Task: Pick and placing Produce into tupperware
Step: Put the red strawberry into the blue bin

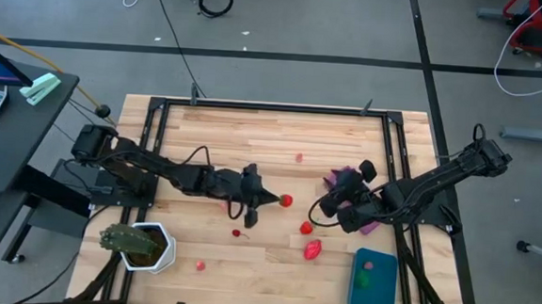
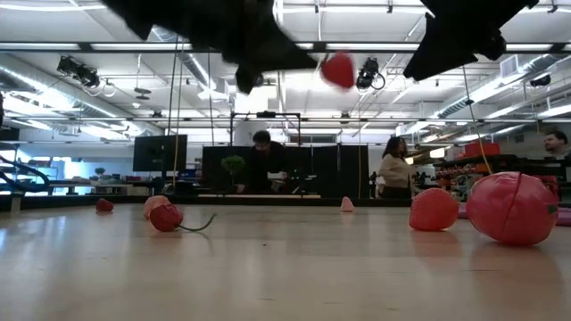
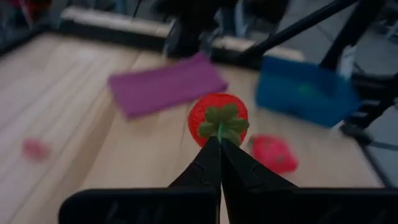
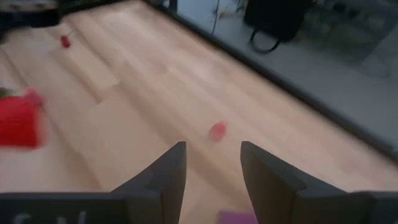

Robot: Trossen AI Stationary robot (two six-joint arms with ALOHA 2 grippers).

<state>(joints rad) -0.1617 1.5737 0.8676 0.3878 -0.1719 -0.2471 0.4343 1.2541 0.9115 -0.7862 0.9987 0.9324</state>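
The fingers (image 3: 217,163) of the left gripper (image 1: 266,199) are pressed together, pinching the green stem of a red strawberry (image 3: 217,119). The strawberry hangs in the air over the middle of the table (image 1: 272,133), clear of the surface in the low view. The right gripper (image 1: 337,182) moves just right of the middle with its fingers spread and nothing between them.

The blue container (image 1: 373,284) sits at the near right corner, with one green piece (image 1: 364,281) and a pinkish one inside. A purple sheet (image 3: 166,88) lies by the right edge. More red pieces (image 1: 312,250) are scattered on the table between the middle and the container. A potted plant (image 1: 138,244) stands at the near left corner.

Handling: the strawberry appears light and rigid. The stem is a thin hold, so the fruit may swing or slip. For the larger pieces, a grip across the body would likely be more secure.
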